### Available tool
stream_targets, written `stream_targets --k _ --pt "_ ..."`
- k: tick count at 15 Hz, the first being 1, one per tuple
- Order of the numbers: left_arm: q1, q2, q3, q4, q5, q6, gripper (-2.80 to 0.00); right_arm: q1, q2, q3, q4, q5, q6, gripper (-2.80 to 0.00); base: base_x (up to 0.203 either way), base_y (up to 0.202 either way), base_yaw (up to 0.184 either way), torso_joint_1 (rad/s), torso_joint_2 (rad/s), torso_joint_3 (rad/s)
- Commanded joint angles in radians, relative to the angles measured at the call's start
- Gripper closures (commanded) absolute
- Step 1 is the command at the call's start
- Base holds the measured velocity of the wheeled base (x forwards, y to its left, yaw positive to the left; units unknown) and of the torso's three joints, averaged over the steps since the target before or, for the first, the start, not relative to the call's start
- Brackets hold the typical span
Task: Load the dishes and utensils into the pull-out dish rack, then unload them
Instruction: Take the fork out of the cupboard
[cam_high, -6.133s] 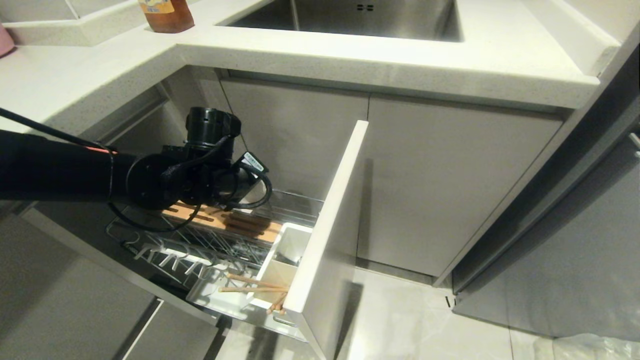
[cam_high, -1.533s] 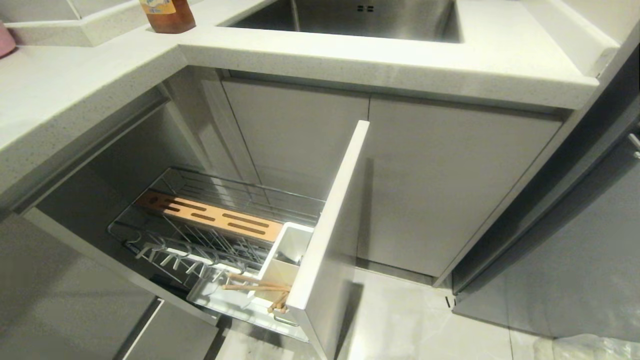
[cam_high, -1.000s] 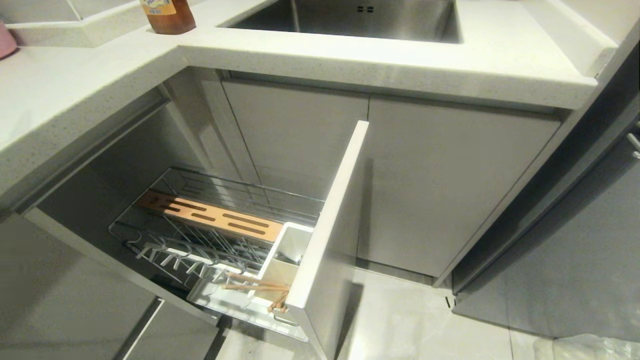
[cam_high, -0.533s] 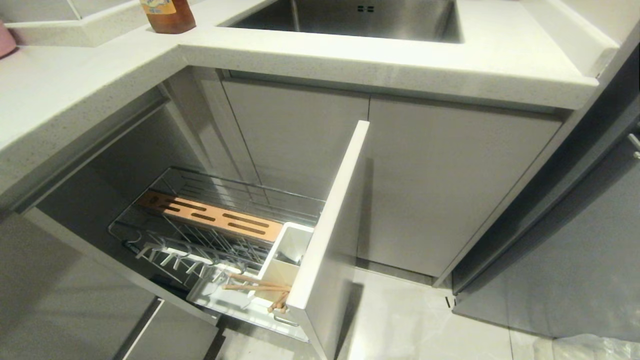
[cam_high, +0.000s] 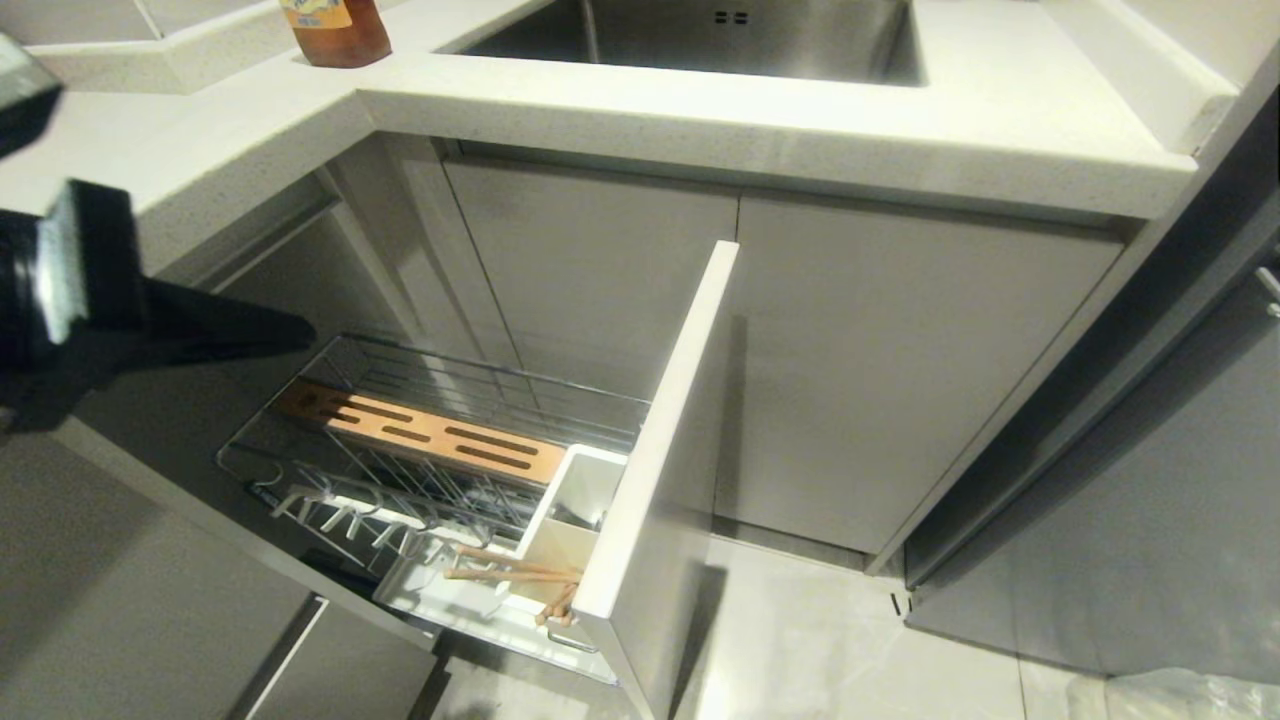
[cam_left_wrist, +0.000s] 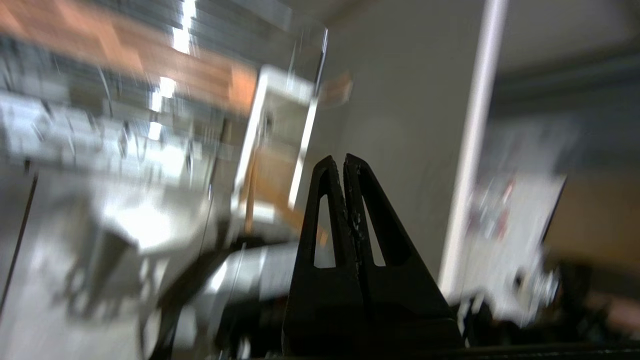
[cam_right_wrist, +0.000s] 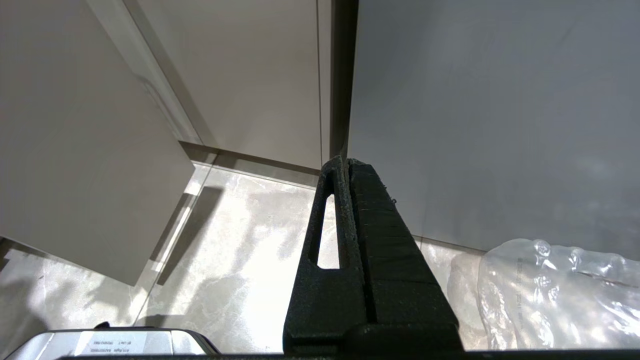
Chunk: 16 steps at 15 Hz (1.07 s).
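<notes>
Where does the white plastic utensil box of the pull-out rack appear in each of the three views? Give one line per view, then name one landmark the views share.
Head view: white utensil box at the rack's front end, against the pale front panel.
Left wrist view: blurred, utensil box above and left of the shut left gripper.
Right wrist view: not in it.
Shared landmark: the wooden strip, seen in the head and left wrist views only.

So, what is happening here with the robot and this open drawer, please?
The pull-out dish rack stands pulled out below the counter. A pair of chopsticks lies across its white utensil box; no plate or bowl is in view. The left gripper, shut and holding nothing, reaches in from the left above the rack. The right gripper, also shut, hangs idle well above the floor.
</notes>
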Motion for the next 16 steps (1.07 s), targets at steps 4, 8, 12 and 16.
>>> stream_targets --k 4,8,12,16 --pt "-0.075 0.266 0.023 0.149 0.063 -0.061 0.00 0.000 0.001 0.000 0.000 0.000 0.000 0.00 0.000 0.000 0.000 0.000 0.00 0.000" --pt "-0.085 0.368 -0.019 0.221 0.096 -0.147 0.00 0.000 0.001 0.000 0.000 0.000 0.000 0.00 0.000 0.000 0.000 0.000 0.00 0.000" --pt "-0.114 0.428 -0.056 0.063 0.064 -0.386 0.00 0.000 0.001 0.000 0.000 0.000 0.000 0.00 0.000 0.000 0.000 0.000 0.00 0.000" --pt "-0.150 0.475 -0.099 0.039 0.060 -0.390 0.00 0.000 0.001 0.000 0.000 0.000 0.000 0.00 0.000 0.000 0.000 0.000 0.00 0.000"
